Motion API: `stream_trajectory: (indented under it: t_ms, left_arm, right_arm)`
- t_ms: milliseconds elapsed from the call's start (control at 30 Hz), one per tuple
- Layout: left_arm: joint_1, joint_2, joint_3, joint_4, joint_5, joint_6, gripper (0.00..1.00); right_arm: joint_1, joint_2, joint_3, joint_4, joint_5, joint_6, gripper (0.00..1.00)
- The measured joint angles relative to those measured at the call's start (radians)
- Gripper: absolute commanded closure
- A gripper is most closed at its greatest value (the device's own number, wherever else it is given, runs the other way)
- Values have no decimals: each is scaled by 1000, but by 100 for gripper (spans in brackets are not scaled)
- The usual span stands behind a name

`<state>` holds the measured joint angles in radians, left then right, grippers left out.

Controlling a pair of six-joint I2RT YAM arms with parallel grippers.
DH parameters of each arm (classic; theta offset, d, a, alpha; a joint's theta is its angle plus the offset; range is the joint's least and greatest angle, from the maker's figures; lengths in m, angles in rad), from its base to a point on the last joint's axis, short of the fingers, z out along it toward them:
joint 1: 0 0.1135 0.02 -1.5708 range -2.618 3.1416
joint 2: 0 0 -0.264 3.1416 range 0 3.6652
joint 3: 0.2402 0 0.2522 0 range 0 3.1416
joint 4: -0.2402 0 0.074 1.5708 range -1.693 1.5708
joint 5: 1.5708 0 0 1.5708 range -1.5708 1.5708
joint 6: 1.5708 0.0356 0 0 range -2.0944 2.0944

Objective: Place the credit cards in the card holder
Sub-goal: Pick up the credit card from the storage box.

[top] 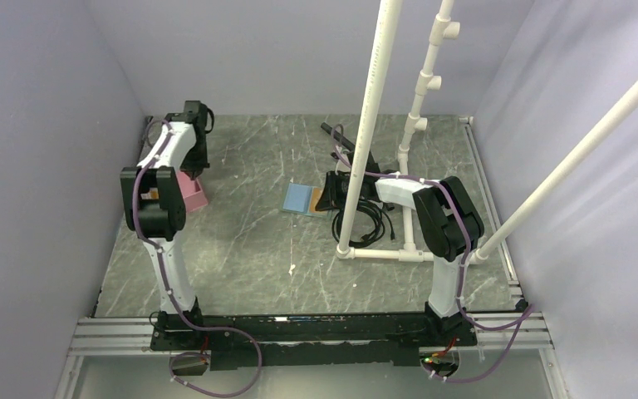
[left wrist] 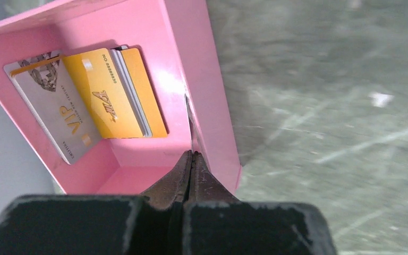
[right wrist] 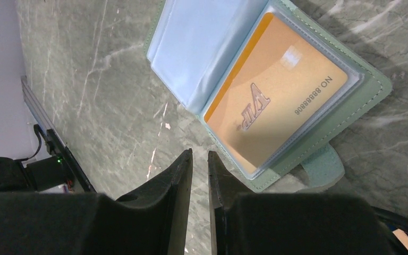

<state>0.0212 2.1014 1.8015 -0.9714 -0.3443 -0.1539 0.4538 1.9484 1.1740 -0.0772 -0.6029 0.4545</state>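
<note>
The card holder (right wrist: pixel 366 101) lies open on the table, muted green with pale blue sleeves, and is also in the top view (top: pixel 301 199). An orange credit card (right wrist: pixel 276 101) sits in its clear pocket. My right gripper (right wrist: pixel 200 154) hovers at the holder's near edge, slightly open and holding nothing. At the back left, my left gripper (left wrist: pixel 192 154) is shut inside the pink tray (left wrist: pixel 218 122), next to its right wall. A thin card edge (left wrist: pixel 189 125) rises from between its tips. A grey VIP card (left wrist: pixel 53 114) and a yellow one (left wrist: pixel 106 95) lie stacked in the tray.
A white pipe frame (top: pixel 365 133) stands right of centre, with its base (top: pixel 382 253) on the table and black cables (top: pixel 370 220) coiled inside it. A slanted white pipe (top: pixel 581 150) crosses at the right. Lilac walls close in three sides.
</note>
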Motion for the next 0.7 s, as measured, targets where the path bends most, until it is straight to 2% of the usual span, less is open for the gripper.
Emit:
stream_trajectory:
  t_ms: [200, 367, 500, 700]
  left_arm:
    - [-100, 4, 64, -39, 43, -58, 100]
    - [-121, 3, 79, -47, 91, -91, 100]
    - [-79, -4, 75, -51, 135, -100, 100]
    - [68, -77, 35, -58, 176, -110, 100]
  right_arm:
    - [6, 0, 4, -6, 3, -3, 80]
    - [10, 0, 5, -14, 18, -10, 80]
    - [16, 0, 5, -31, 32, -21, 80]
    - [23, 0, 19, -58, 73, -42, 80]
